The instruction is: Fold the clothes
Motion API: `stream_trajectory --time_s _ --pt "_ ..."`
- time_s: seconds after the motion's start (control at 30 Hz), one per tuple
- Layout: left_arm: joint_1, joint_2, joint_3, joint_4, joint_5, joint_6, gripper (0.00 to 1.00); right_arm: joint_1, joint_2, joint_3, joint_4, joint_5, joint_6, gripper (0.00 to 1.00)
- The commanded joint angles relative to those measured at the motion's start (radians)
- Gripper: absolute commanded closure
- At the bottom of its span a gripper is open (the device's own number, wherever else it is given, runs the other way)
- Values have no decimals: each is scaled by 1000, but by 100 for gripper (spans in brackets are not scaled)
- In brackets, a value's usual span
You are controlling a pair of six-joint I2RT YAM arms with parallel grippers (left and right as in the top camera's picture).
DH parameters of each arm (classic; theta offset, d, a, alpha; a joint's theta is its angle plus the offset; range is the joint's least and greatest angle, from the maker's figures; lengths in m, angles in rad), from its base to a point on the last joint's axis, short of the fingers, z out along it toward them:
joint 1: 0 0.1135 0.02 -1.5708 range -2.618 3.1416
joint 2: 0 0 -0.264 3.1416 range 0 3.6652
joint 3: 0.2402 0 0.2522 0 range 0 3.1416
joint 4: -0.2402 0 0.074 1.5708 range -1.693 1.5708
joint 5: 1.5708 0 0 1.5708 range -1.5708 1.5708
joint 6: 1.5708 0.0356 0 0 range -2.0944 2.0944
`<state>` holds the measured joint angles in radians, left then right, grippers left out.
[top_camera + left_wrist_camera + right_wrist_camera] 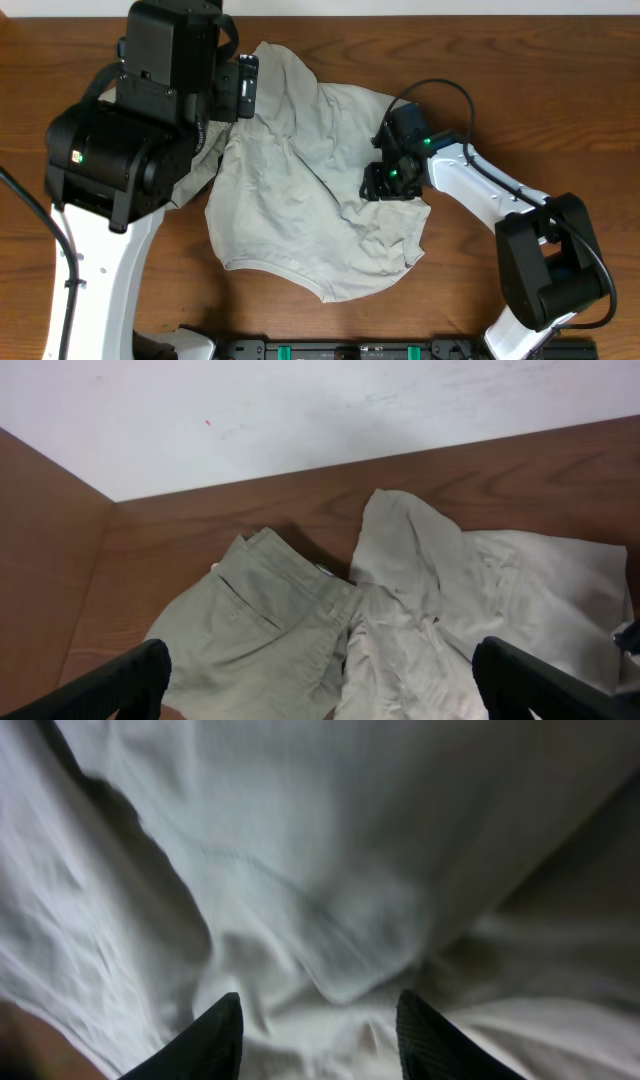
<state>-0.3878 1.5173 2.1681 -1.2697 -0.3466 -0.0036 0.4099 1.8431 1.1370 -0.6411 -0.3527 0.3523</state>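
One large pale off-white short-sleeved T-shirt [300, 190] of thin wrinkly fabric lies crumpled and unfolded across the middle of the brown wooden table [520, 60], spread from the table's far edge toward its near edge, with creases all over and one sleeve bunched toward the table's far side. Right gripper [388, 185] is down on the shirt toward the table's right half; wrist view shows its black fingers [215, 1040] about half apart, tips pressed into the cloth, a ridge of fabric raised between them, no clamp visible. Right wrist view is blurred, so finer detail is lost. Left gripper [240, 85] sits above the table's far-left part, over the shirt's edge; its jaws stand fully wide and hold nothing, the fingers [130, 680] clear of the cloth. Darker khaki-olive trousers with stitched seams [260, 630] lie flat on the table's far-left part, touching the shirt, whose edge overlaps them. From overhead, the left arm hides most of them. White wall [300, 410] runs along the table's far edge.
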Motion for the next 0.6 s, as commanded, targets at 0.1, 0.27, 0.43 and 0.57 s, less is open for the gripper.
stream_trajectory --time_s 0.1,0.27,0.43,0.57 --pt "0 -2 15 -17 -9 -10 2 4 -8 -43 62 14 84 54" --pt "0 -2 15 -16 -9 -10 2 4 -8 -53 64 69 89 56" --pt "0 -2 15 -17 -9 -10 2 4 -8 -54 109 68 89 70" --pt "0 -2 15 -18 -9 -10 2 11 -8 -54 148 76 89 72"
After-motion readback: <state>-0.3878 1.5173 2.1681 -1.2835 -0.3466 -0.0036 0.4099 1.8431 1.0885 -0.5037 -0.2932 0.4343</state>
